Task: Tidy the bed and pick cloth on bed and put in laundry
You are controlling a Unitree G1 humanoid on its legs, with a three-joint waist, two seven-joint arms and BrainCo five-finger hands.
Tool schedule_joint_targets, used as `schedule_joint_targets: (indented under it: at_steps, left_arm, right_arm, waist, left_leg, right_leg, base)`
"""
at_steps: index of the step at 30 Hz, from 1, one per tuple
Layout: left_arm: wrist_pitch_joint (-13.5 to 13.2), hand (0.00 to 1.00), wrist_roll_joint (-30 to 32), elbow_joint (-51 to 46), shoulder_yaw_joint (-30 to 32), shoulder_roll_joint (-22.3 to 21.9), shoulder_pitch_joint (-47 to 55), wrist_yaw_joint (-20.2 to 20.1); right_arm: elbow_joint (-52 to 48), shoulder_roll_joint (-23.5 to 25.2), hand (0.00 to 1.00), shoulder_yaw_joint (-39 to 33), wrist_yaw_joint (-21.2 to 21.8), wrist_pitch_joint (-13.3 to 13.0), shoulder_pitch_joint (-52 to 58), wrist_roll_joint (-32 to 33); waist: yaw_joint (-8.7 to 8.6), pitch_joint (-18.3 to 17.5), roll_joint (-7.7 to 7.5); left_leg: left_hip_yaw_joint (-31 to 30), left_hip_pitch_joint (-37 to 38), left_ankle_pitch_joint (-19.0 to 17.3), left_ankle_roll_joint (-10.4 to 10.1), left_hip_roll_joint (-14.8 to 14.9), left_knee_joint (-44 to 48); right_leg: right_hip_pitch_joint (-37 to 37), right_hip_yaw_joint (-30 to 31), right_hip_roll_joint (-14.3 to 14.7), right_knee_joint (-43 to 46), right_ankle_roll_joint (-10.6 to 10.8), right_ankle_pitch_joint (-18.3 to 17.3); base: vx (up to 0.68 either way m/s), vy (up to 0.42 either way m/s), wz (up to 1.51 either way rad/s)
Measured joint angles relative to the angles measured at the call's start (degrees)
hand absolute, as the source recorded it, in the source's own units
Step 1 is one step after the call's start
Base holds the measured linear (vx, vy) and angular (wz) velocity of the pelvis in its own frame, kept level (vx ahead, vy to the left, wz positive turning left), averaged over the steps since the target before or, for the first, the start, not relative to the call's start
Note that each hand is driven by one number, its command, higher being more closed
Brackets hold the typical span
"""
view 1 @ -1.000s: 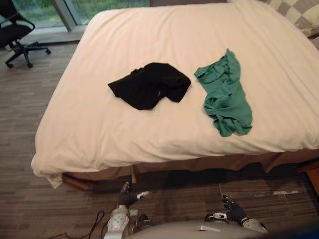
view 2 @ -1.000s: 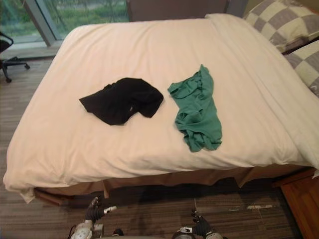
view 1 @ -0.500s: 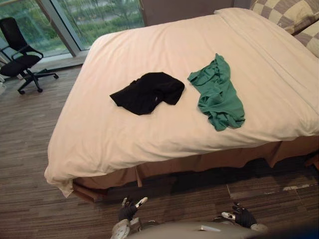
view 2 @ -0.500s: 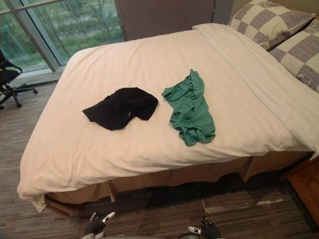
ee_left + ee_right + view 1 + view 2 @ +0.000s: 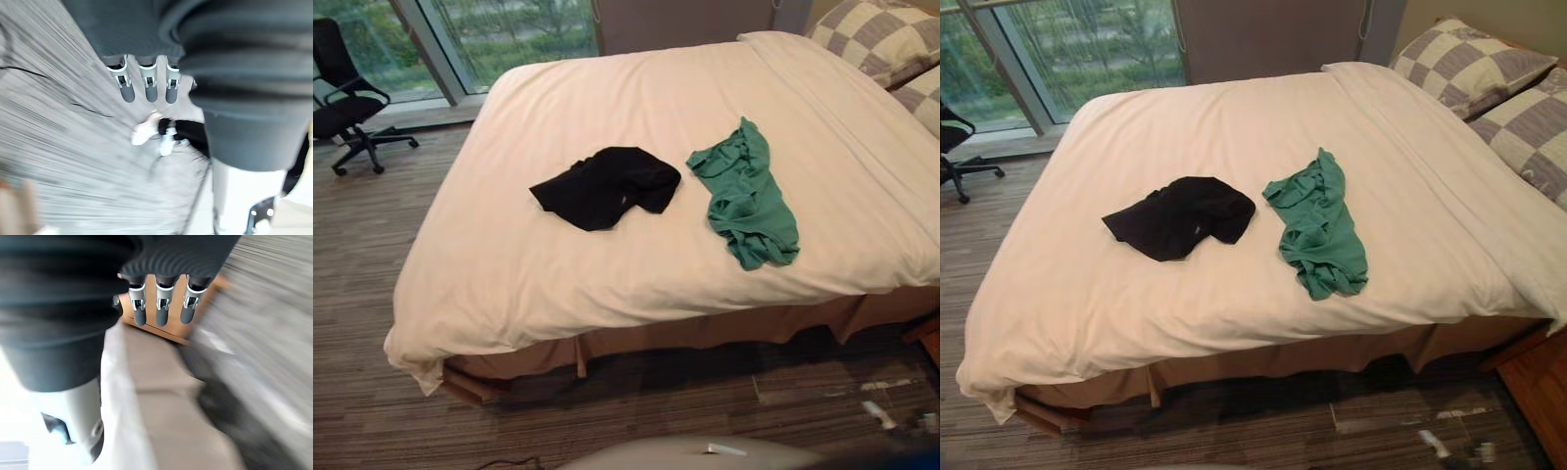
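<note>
Cream bedding covers the wide bed (image 5: 499, 264) in front of me, smooth except for two garments. The black cloth (image 5: 607, 186) lies crumpled near the middle, folded over itself into a thick dark wad with one flap spread toward my left. The green cloth (image 5: 749, 196) lies just beside it on my right, close but apart. It makes a long rumpled strip running toward the near edge, bunched thickest at its near end.

Both look like thin, limp fabric. I judge they will be light, sag and trail when lifted, and slide easily off the sheet. I would close on a bunched fold at each thick part, not on a loose hem.

My left hand (image 5: 148, 90) hangs over the floor (image 5: 372, 245), fingers straight and holding nothing. My right hand (image 5: 162, 308) is the same, straight-fingered and empty, close to the bed's side.

Checkered pillows (image 5: 1474, 64) sit at the head on my right. An office chair (image 5: 342, 93) stands by the window (image 5: 1087, 39).
</note>
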Motion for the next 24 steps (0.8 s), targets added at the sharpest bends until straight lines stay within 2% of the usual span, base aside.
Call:
schedule_joint_targets:
  at_steps: [3,4,5,6,8,9,10,11,12,13,15,17,19,21,22,23,24]
  left_arm:
    - [0.85,0.0,3.24,-5.98,-1.17,4.01,-1.06,-3.57]
    - [0.56,0.0,8.62,-9.68,-1.97,5.25,-2.03,-4.44]
    - [-1.38,0.0,16.5,-15.59,-3.76,7.08,-3.58,-4.52]
    - [-2.31,0.0,20.55,-17.4,-4.34,7.96,-4.15,-4.53]
    - [-4.76,0.0,37.61,-23.33,-5.86,13.54,-7.58,-3.99]
    - [-5.1,0.0,40.14,-23.81,-6.0,14.81,-8.48,-4.04]
    - [-5.64,0.0,47.46,-23.98,-6.58,18.71,-12.04,-4.78]
    - [-5.69,0.0,52.75,-22.38,-8.1,22.81,-15.25,-5.73]
    - [-5.64,0.0,54.52,-21.24,-8.42,24.29,-16.36,-6.33]
    - [-5.71,0.0,60.27,-17.89,-10.53,27.9,-19.03,-7.38]
    - [-6.37,0.0,67.69,-16.37,-13.0,29.64,-21.18,-7.31]
    - [-7.69,0.0,76.34,-15.45,-17.08,30.17,-21.99,-7.34]
    - [-7.82,0.0,80.42,-15.03,-19.96,30.16,-22.79,-7.74]
    - [-7.72,0.0,82.77,-14.89,-22.24,30.18,-23.7,-8.5]
    - [-7.31,0.0,83.95,-14.36,-23.64,30.2,-24.4,-8.55]
    - [-6.07,0.0,84.97,-13.27,-25.06,30.25,-25.36,-8.59]
    - [-4.72,0.0,85.73,-12.43,-25.95,30.31,-26.32,-8.61]
  right_arm:
    - [-10.16,-4.64,0.0,0.04,1.6,0.22,-1.75,-0.04]
    - [-13.44,-5.78,0.0,0.0,2.61,1.25,-3.41,-0.27]
    - [-17.97,-6.41,0.0,-0.03,4.04,2.15,-4.85,-0.88]
    - [-19.44,-6.52,0.0,-0.04,4.59,2.32,-5.34,-1.24]
    - [-24.51,-8.24,0.0,0.02,8.23,4.45,-6.96,-1.89]
    - [-24.78,-8.73,0.0,0.0,8.76,4.73,-7.38,-1.89]
    - [-24.75,-10.3,0.0,0.05,10.63,4.84,-7.96,-1.86]
    - [-24.44,-11.11,0.0,0.18,12.77,4.81,-8.7,-1.84]
    - [-24.3,-11.27,0.0,0.25,13.6,4.79,-9.04,-1.85]
    - [-23.86,-11.36,0.0,0.3,16.0,4.39,-9.98,-1.87]
    - [-23.88,-11.59,0.0,0.31,18.26,3.39,-10.0,-1.96]
    - [-23.88,-11.91,0.0,0.32,20.8,3.15,-9.89,-3.7]
    - [-23.88,-12.05,0.0,0.25,22.13,3.18,-9.81,-4.05]
    - [-23.9,-12.3,0.0,0.27,23.15,3.19,-9.83,-4.01]
    - [-24.02,-12.85,0.0,0.27,23.65,3.23,-9.84,-3.81]
    - [-24.56,-13.54,0.0,0.29,24.29,3.23,-9.89,-2.99]
    - [-25.11,-13.96,0.0,0.35,24.58,3.23,-9.89,-2.81]
  waist:
    - [-0.16,-0.8,-1.36]
    - [-0.23,-1.13,-2.15]
    - [-0.35,-0.9,-3.04]
    - [-0.42,-0.88,-3.42]
    - [-1.44,-1.1,-4.57]
    - [-1.92,-1.09,-4.56]
    - [-3.15,-0.97,-4.36]
    - [-3.67,-0.59,-3.75]
    - [-3.89,-0.44,-3.48]
    - [-4.82,-0.37,-2.52]
    - [-5.67,0.25,-1.49]
    - [-7.99,1.47,1.07]
    - [-8.88,2.03,2.05]
    - [-9.72,2.38,2.43]
    - [-9.8,2.57,2.4]
    - [-9.82,2.58,3.12]
    - [-9.97,2.69,3.12]
  left_leg:
    - [-0.65,-0.1,-0.24,-0.31,0.52,0.03]
    - [-0.66,-0.32,-0.31,-0.4,0.62,0.16]
    - [-0.65,-1.17,-0.33,-0.39,0.7,1.13]
    - [-0.61,-1.58,-0.35,-0.35,0.73,1.58]
    - [-0.19,-1.99,-0.55,-0.02,0.95,3.15]
    - [-0.18,-1.99,-0.73,0.27,0.97,3.52]
    - [0.25,-1.72,-1.08,0.84,1.07,4.57]
    - [1.63,-0.7,-1.1,0.87,1.11,5.05]
    - [2.0,-0.28,-1.1,0.87,1.1,5.2]
    - [3.26,0.15,-1.33,1.25,1.1,6.22]
    - [4.09,0.41,-1.44,1.44,1.13,7.24]
    - [4.41,0.02,-1.44,1.45,1.19,8.27]
    - [4.4,-0.02,-1.36,1.56,1.24,9.25]
    - [4.41,-0.12,-1.3,1.63,1.42,10.46]
    - [4.45,-0.26,-1.29,1.63,1.45,10.87]
    - [4.47,-1.07,-1.24,1.65,1.44,11.06]
    - [4.52,-2.28,-1.24,1.65,1.35,11.41]
  right_leg:
    - [-0.43,-0.12,0.52,0.92,0.15,-1.16]
    - [-0.82,-0.06,0.6,1.29,0.04,-1.39]
    - [-1.45,-0.01,0.58,1.62,-0.07,-1.46]
    - [-1.83,-0.02,0.56,1.84,-0.09,-1.47]
    - [-2.99,-0.12,0.53,3.2,-0.14,-1.47]
    - [-2.99,-0.13,0.49,3.48,-0.14,-1.47]
    - [-3.18,0.09,0.4,4.44,-0.17,-1.49]
    - [-3.23,1.17,0.38,4.96,-0.18,-1.49]
    - [-3.15,1.53,0.37,5.02,-0.19,-1.5]
    - [-3.24,2.97,0.33,5.03,-0.22,-1.48]
    - [-3.42,4.12,0.26,4.99,-0.24,-1.46]
    - [-4.64,5.52,0.27,4.89,-0.45,-1.59]
    - [-5.2,7.01,0.3,4.89,-0.6,-1.69]
    - [-5.31,7.65,0.3,5.25,-0.84,-1.85]
    - [-6.28,8.09,0.34,6.3,-1.62,-2.44]
    - [-8.37,8.95,0.4,8.29,-1.67,-3.2]
    - [-10.33,9.39,0.29,9.77,-1.6,-3.65]
  base:
    - [0.08,-0.051,0.04]
    - [0.07,-0.033,-0.01]
    - [0.07,-0.033,-0.03]
    - [0.09,-0.038,-0.13]
    - [0.08,-0.035,-0.23]
    - [0.07,-0.013,-0.22]
    - [0.06,0.002,-0.32]
    - [0.05,0.004,-0.43]
    - [0.04,-0.013,-0.69]
    - [0.04,-0.029,-0.57]
    - [0.03,-0.058,-0.49]
    - [0.0,-0.072,-0.56]
    - [0.01,-0.071,-0.48]
    - [0.02,-0.06,-0.27]
    - [-0.01,-0.045,-0.28]
    - [-0.03,-0.039,-0.24]
    - [-0.05,-0.02,-0.18]
